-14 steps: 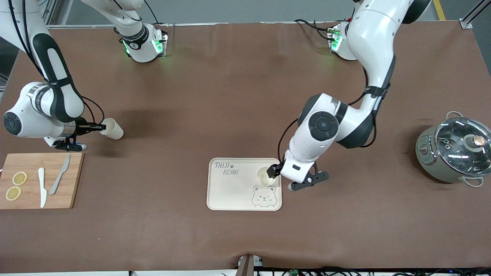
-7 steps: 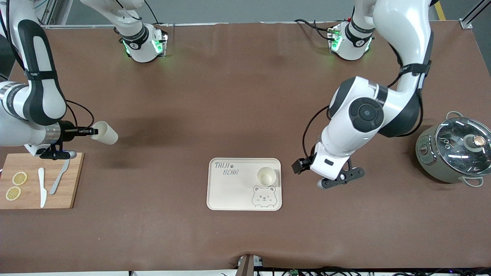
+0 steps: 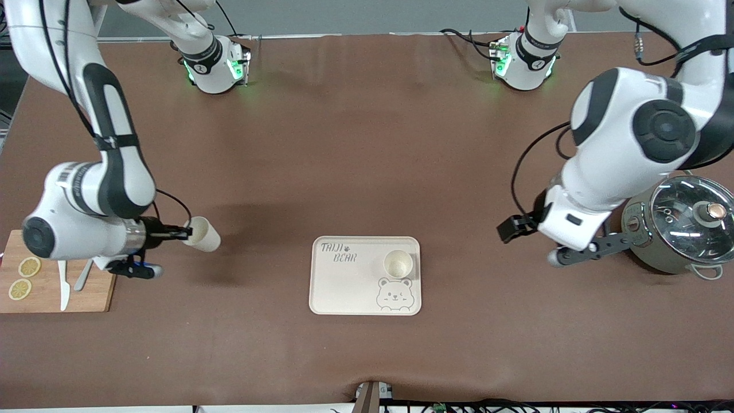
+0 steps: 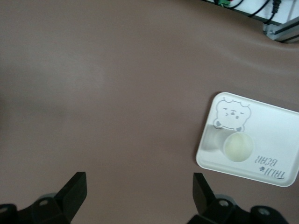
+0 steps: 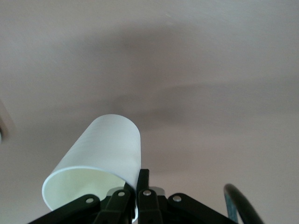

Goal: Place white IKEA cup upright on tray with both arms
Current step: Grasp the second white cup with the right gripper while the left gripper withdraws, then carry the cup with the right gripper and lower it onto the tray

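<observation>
One white cup (image 3: 398,263) stands upright on the cream bear tray (image 3: 344,287), beside the bear face. It also shows in the left wrist view (image 4: 238,146) on the tray (image 4: 275,130). My left gripper (image 3: 511,227) is open and empty over the bare table between the tray and the pot; its own view (image 4: 138,191) shows the jaws wide apart. My right gripper (image 3: 184,232) is shut on the rim of a second white cup (image 3: 202,234), held tilted on its side above the table near the cutting board. The wrist view shows this cup (image 5: 100,158) pinched at the gripper (image 5: 137,186).
A wooden cutting board (image 3: 100,295) with lemon slices (image 3: 24,277) and two knives (image 3: 63,285) lies at the right arm's end. A grey pot with a glass lid (image 3: 685,226) stands at the left arm's end, close to the left arm's wrist.
The left gripper let go of the cup on the tray and drew away toward the pot. The right arm carried its cup toward the tray and nearer the front camera.
</observation>
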Robot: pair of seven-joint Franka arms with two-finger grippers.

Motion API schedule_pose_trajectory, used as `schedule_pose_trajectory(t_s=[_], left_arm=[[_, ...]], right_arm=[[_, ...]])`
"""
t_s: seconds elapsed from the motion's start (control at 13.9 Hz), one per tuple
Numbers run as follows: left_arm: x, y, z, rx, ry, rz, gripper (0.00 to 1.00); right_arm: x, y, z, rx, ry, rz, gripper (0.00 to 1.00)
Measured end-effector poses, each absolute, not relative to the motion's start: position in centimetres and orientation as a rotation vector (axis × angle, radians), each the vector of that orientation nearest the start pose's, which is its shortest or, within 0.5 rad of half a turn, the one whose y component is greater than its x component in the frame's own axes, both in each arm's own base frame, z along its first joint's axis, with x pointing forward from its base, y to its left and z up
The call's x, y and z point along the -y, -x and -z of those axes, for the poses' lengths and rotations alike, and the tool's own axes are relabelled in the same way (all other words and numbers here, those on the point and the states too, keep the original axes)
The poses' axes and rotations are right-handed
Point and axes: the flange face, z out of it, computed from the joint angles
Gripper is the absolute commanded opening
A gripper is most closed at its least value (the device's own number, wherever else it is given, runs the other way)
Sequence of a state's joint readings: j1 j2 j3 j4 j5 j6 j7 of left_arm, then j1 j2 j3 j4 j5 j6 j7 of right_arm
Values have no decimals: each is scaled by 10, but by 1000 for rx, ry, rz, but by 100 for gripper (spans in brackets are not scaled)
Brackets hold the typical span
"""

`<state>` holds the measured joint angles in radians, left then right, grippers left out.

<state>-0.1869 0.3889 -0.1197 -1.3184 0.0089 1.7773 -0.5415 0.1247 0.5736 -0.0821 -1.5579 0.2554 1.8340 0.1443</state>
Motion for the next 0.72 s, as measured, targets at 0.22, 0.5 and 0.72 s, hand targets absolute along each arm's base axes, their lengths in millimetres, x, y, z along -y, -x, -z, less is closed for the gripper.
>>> schedule_pose_trajectory(t_s=[0.22,0.5,0.72], left_arm=[[152,-657,-535,402,3163,69,100],[98,-654,-550,346,3152,24,100],[54,-645,-563,304,3132,-31,100]], right_arm=[[-112,-672,-289,-438,2943,-464,0],[-156,-682,-285,-637,2792,-495,0],[-215,-684,-273,-815,2766,-458,0]])
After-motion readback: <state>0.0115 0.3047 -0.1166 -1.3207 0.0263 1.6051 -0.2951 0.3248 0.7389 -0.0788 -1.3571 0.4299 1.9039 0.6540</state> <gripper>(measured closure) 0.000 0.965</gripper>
